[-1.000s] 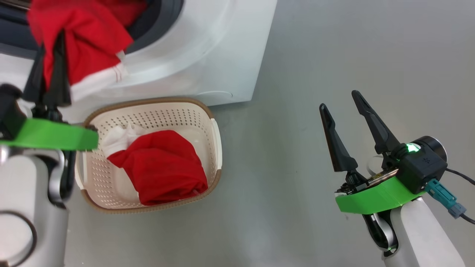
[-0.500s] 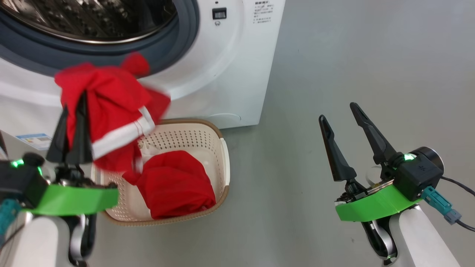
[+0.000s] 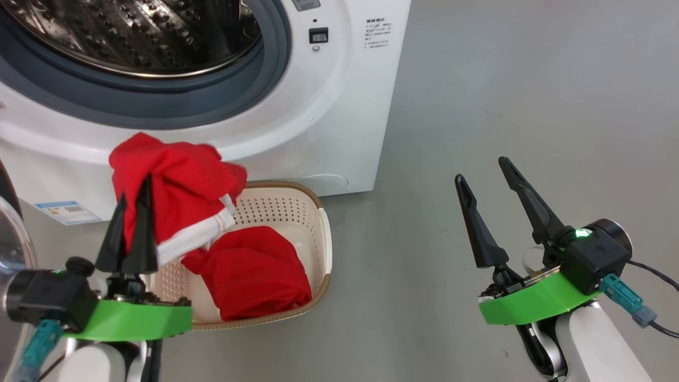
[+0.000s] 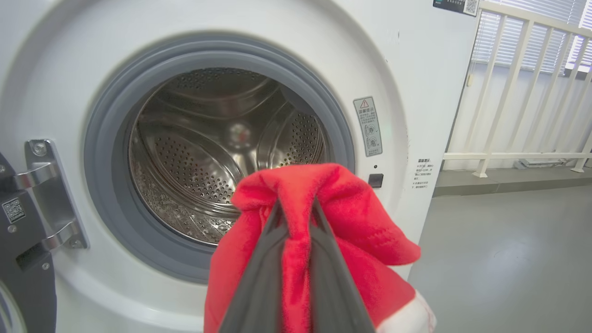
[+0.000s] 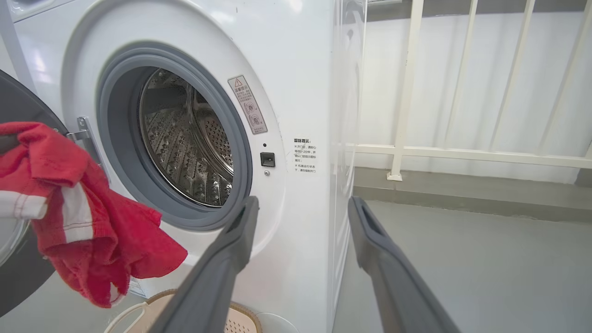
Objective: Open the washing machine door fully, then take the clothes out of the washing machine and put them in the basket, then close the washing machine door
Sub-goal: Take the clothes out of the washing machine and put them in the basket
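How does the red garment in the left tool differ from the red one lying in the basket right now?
The held garment hangs in the air, pinched in the shut left tool; the basket garment lies bundled inside the basket. The held garment shows a white trim stripe; the basket garment shows plain red in the head view. Both are bright red and out of the drum.

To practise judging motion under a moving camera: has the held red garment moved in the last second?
Yes: judged against the grey gasket, the red garment has come away from the drum opening, down toward the basket.
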You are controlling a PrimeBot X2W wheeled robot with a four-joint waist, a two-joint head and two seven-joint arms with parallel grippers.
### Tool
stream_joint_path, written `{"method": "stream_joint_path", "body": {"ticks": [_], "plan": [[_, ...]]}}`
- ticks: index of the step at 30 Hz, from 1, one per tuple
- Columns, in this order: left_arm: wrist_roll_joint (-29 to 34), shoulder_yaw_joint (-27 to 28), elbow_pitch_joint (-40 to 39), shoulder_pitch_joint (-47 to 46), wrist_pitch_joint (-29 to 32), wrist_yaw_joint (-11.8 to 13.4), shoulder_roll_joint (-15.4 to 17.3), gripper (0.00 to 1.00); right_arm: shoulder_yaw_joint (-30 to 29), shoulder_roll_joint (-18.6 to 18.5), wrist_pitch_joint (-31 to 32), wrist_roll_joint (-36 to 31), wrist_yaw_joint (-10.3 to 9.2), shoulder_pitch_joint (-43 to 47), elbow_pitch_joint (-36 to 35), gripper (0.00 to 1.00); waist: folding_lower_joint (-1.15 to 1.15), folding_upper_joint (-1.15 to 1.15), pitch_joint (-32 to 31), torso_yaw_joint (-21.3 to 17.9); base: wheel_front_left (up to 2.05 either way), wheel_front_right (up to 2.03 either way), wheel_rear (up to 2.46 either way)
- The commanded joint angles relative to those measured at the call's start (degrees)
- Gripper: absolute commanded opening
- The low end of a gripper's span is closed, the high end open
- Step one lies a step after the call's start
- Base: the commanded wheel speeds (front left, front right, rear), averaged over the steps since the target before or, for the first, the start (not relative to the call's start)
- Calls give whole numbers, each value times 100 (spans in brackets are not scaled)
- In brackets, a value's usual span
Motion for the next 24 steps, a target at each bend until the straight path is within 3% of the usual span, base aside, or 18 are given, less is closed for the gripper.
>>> {"method": "stream_joint_path", "body": {"ticks": [1,24], "plan": [[83,154,-80,-43,-45,17,61,0,144,12,-36,19,34,12,-160,100,0,0,47,9,0,0,0],[318,428,2704,-1467,-45,-357,-369,0,129,12,-36,-161,34,-308,-481,100,0,0,1221,85,0,0,0]]}}
